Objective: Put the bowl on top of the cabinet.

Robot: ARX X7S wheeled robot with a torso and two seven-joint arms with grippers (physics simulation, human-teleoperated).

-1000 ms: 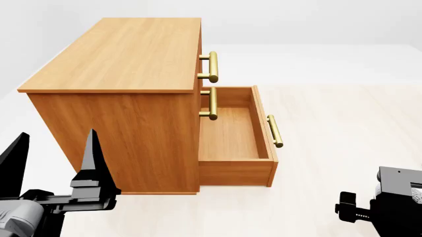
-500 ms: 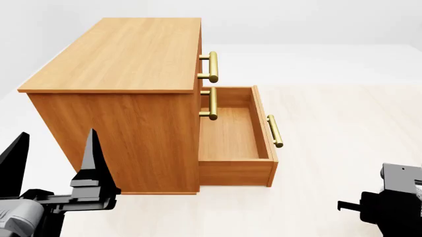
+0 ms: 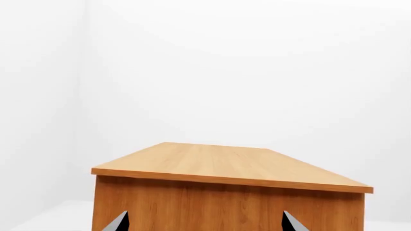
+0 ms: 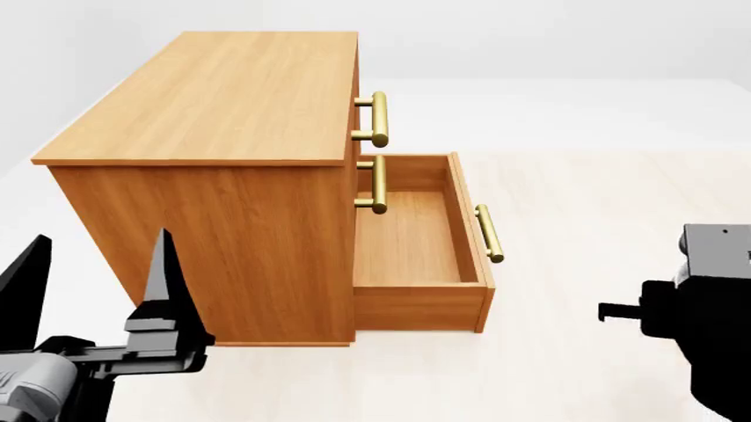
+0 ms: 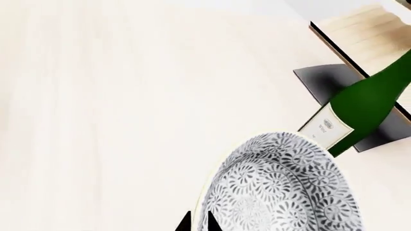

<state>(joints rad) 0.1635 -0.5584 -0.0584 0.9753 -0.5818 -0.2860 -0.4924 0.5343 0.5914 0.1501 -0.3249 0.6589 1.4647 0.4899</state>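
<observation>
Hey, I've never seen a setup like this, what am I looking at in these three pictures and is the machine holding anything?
This is a simulated two-armed robot, filmed by three of its own cameras. The head camera looks down at an orange-brown cabinet with its lowest drawer pulled out; that drawer looks empty. The black prongs at lower left are the left gripper, open and empty. The left wrist camera, mounted on that arm, sees the same cabinet top, bare. The dark block at the right edge is the right arm. Its wrist camera shows a grey-patterned bowl close against the right gripper, apparently pinched at the rim. Behind lie a green bottle and a pale wooden rack.
</observation>
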